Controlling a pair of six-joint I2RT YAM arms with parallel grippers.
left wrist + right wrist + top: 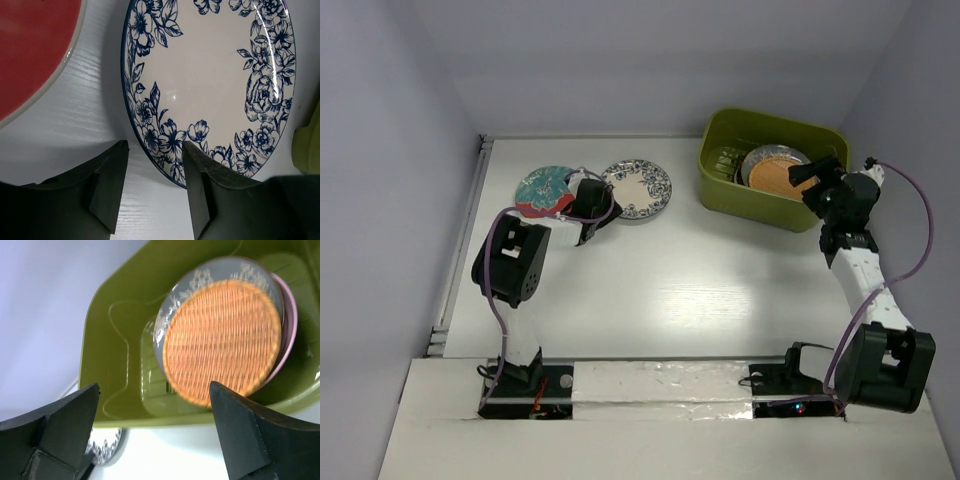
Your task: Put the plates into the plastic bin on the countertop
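Far left on the countertop [670, 290] the red-teal plate [542, 190] sits flat, with the white-blue plate [638, 188] just beside it on the right (the left wrist view shows a thin strip of counter between them). The left gripper [154, 146] is down low right at that gap, jaws partly apart and holding nothing. One finger is over bare counter and the other is at the white-blue plate's near rim. Whether it's touching or just above, I honestly can't tell. Further right, towards the back corner, is the bin [720, 168]. Inside it the orange plate [222, 340] lies on top of the grey plate [175, 300], with a pink plate [291, 320] peeking out underneath. The right gripper [154, 390] hangs by the bin's near rim, spread wide and empty.
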